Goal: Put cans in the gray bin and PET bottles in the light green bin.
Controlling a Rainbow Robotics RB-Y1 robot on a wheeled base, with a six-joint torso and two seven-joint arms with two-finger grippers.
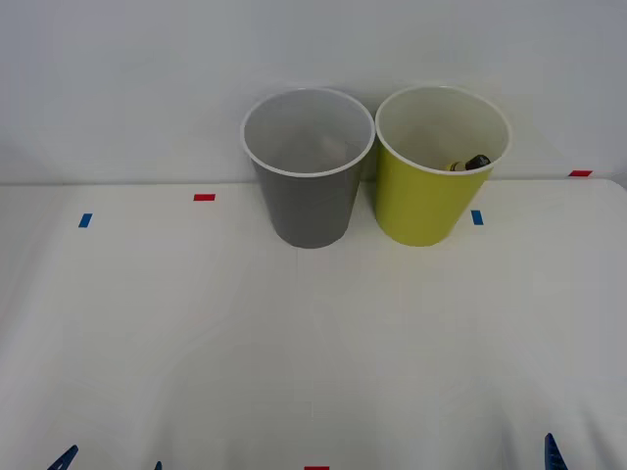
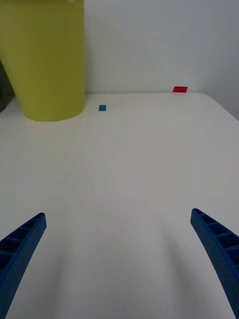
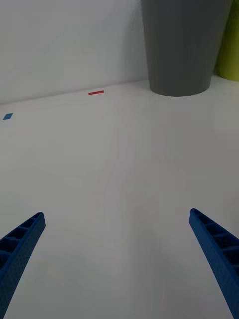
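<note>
Bottle (image 1: 470, 164) lying inside the green bin (image 1: 428, 201), black cap just under the rim, so apparently sorted. Gray bin (image 1: 309, 201) touching beside it. Left gripper (image 3: 117, 264) and right gripper (image 2: 118, 264) low over the table (image 1: 294, 343), jaws spread, holding nothing.

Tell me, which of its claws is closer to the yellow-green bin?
The right gripper: the light green bin stands ahead and slightly inward of it. The left gripper faces the gray bin, farther away.

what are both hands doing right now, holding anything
Left hand: open, empty, low over the table.
Right hand: open, empty, low over the table.
</note>
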